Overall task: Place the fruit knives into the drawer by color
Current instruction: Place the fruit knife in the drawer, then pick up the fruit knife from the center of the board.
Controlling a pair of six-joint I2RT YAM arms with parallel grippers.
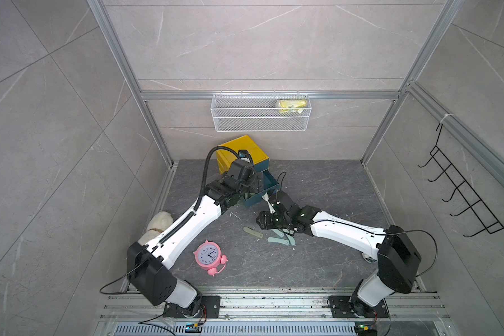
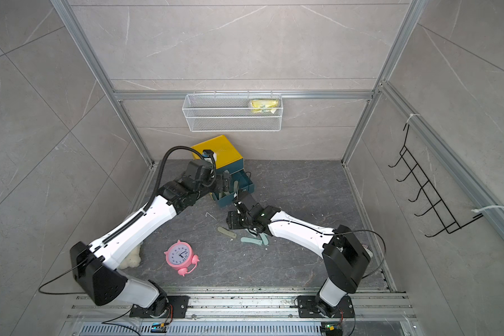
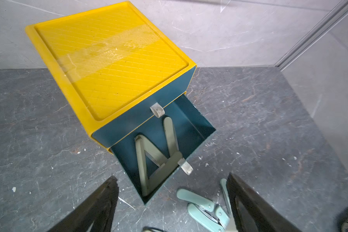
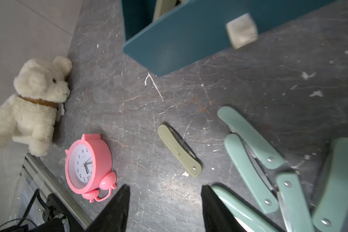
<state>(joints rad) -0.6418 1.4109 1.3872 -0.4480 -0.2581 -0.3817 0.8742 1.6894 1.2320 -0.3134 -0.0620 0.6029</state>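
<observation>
The yellow-cased drawer stands at the back of the floor. One teal drawer is pulled out, and several olive green fruit knives lie inside it. My left gripper hangs just above that open drawer, open and empty. On the floor in front lie one olive knife and several pale teal knives. My right gripper is low over the floor between the olive knife and the teal ones, open and holding nothing.
A pink alarm clock lies on the near left of the floor, and a cream plush bear sits at the left wall. A white mesh basket with a yellow packet hangs on the back wall. A black wire rack hangs on the right wall.
</observation>
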